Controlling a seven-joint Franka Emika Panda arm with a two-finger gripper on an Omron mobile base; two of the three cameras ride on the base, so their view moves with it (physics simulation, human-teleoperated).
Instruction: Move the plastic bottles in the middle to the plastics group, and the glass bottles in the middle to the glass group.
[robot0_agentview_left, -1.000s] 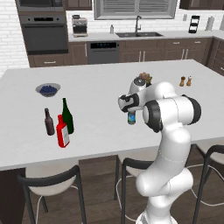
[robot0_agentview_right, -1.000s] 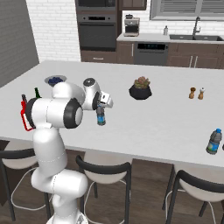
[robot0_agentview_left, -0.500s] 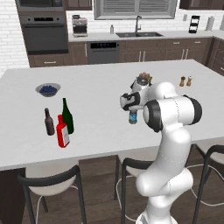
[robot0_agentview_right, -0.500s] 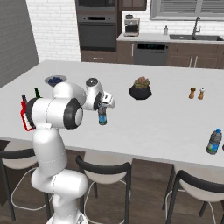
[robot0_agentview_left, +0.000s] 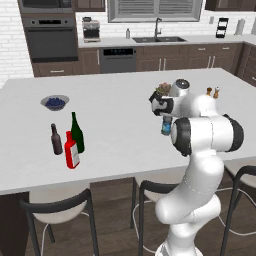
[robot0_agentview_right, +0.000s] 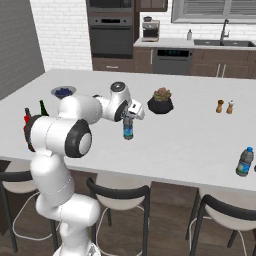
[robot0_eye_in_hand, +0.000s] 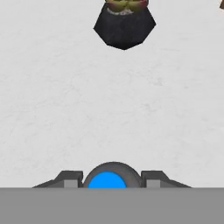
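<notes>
My gripper (robot0_agentview_left: 165, 118) (robot0_agentview_right: 129, 118) is shut on a small clear water bottle (robot0_agentview_left: 166, 128) (robot0_agentview_right: 128, 129) with a blue label, held upright by its neck over the middle of the counter. In the hand view its blue cap (robot0_eye_in_hand: 107, 180) sits between my fingertips (robot0_eye_in_hand: 70, 178). At the counter's left stand the tall green wine bottle (robot0_agentview_left: 76, 132) (robot0_agentview_right: 43, 107) and the short brown bottle (robot0_agentview_left: 56, 140). The red flat-sided bottle (robot0_agentview_left: 71, 152) stands right beside them. Another small clear bottle (robot0_agentview_right: 244, 162) stands at the front right of the counter.
A dark pot with a plant (robot0_agentview_left: 161, 90) (robot0_agentview_right: 160, 102) (robot0_eye_in_hand: 124, 27) stands just beyond the held bottle. A bowl of blueberries (robot0_agentview_left: 54, 102) (robot0_agentview_right: 63, 91) is at the back left, and two shakers (robot0_agentview_left: 212, 92) (robot0_agentview_right: 225, 106) at the back right. Stools (robot0_agentview_right: 117, 197) line the front edge.
My gripper has carried the blue-labelled bottle to the right across the counter and slightly away from the front edge. The other bottles have not moved.
</notes>
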